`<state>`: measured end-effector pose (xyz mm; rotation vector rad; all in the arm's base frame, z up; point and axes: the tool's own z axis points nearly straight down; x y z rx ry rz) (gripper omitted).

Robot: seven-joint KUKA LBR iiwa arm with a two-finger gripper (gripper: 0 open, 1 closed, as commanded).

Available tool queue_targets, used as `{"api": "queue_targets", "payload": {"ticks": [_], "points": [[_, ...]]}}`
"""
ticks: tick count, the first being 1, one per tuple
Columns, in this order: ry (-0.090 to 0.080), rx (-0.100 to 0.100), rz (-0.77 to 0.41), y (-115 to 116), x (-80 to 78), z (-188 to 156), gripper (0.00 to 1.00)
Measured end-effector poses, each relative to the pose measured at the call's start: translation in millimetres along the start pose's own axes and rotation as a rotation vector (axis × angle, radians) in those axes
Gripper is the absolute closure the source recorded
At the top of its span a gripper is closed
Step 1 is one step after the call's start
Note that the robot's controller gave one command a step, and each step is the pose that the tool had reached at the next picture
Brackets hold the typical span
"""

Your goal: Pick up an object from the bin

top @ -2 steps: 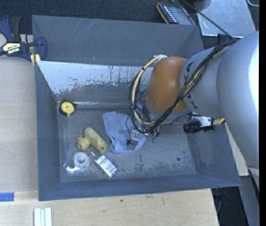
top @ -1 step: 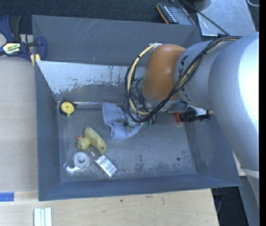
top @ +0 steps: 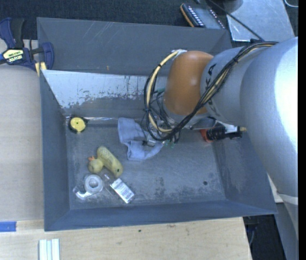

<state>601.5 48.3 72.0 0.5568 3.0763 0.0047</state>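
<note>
Left rear of bin (top: 55, 145): small yellow round thing (top: 77, 124) by the back wall. Front-left: yellow duck-like toy (top: 108, 160), clear tape roll (top: 92, 184) and white barcoded packet (top: 122, 190), close together. Mid-bin: crumpled grey-blue cloth (top: 134, 137), apart from that cluster. At the cloth's right edge sits the gripper (top: 155, 140), low under the orange wrist cover (top: 188, 83) and cables; apart or together, cannot tell; contact with the cloth unclear

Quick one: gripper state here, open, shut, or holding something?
Gripper: cannot be told. It sits low at the crumpled blue-grey cloth near the back of the bin, mostly masked by the orange wrist cover.
</note>
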Motion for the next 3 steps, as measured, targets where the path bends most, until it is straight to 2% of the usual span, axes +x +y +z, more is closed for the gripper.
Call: {"api": "queue_targets", "payload": {"ticks": [1, 2, 3], "points": [[0.004, 0.002, 0.015, 3, 5.3, -74, 1.00], [-0.006, -0.003, 0.023, 3, 0.6, -78, 1.00], [0.004, 0.002, 0.022, 0, 10.8, -138, 1.00]]}}
